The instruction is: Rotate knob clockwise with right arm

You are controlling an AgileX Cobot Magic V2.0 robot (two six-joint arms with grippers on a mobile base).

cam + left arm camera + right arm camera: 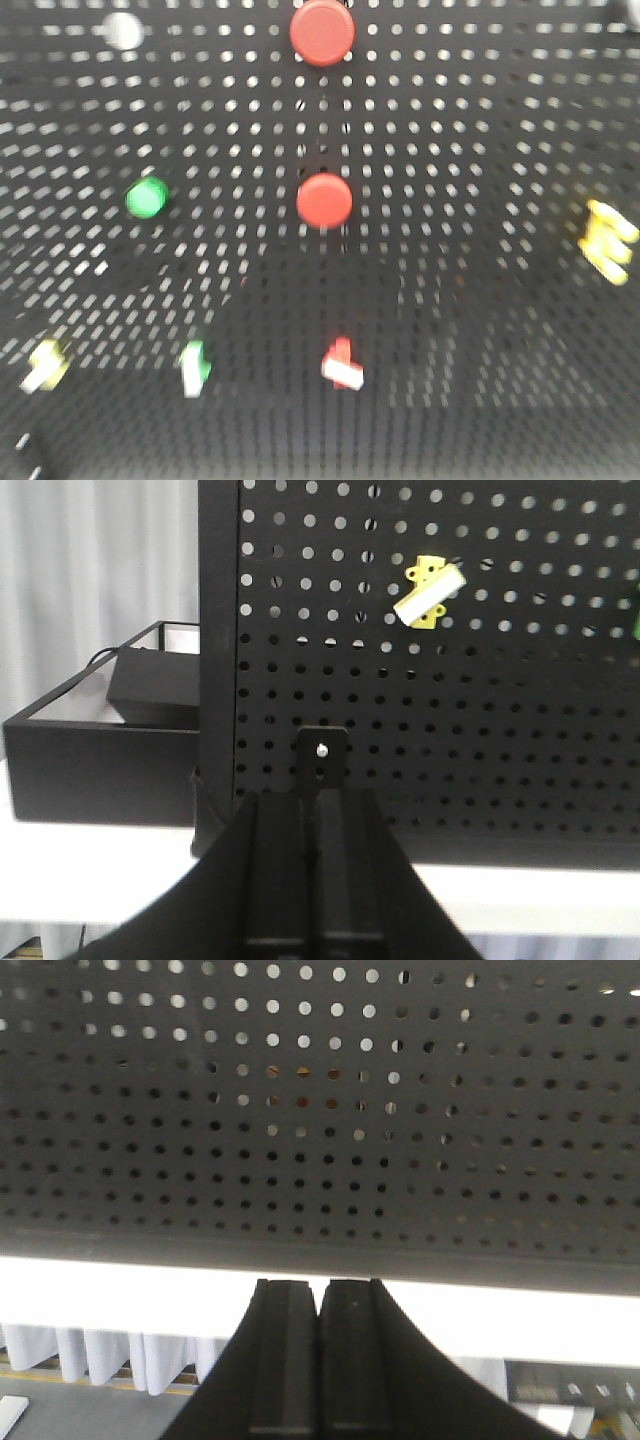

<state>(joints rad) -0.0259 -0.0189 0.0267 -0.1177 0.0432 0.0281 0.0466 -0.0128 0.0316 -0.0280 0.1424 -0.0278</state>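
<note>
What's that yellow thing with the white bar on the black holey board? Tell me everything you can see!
The yellow knob is a small yellow plate with tiny holes near its corners and a white bar across it. It looks like plastic. The bar tilts, low on the left and high on the right. It sits high on the black pegboard, and nothing else touches it.

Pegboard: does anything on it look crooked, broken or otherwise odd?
Nothing looks broken on the pegboard. The yellow knob has its white bar tilted diagonally in the left wrist view, which may just be its setting. The front view is too blurred to judge more.
</note>
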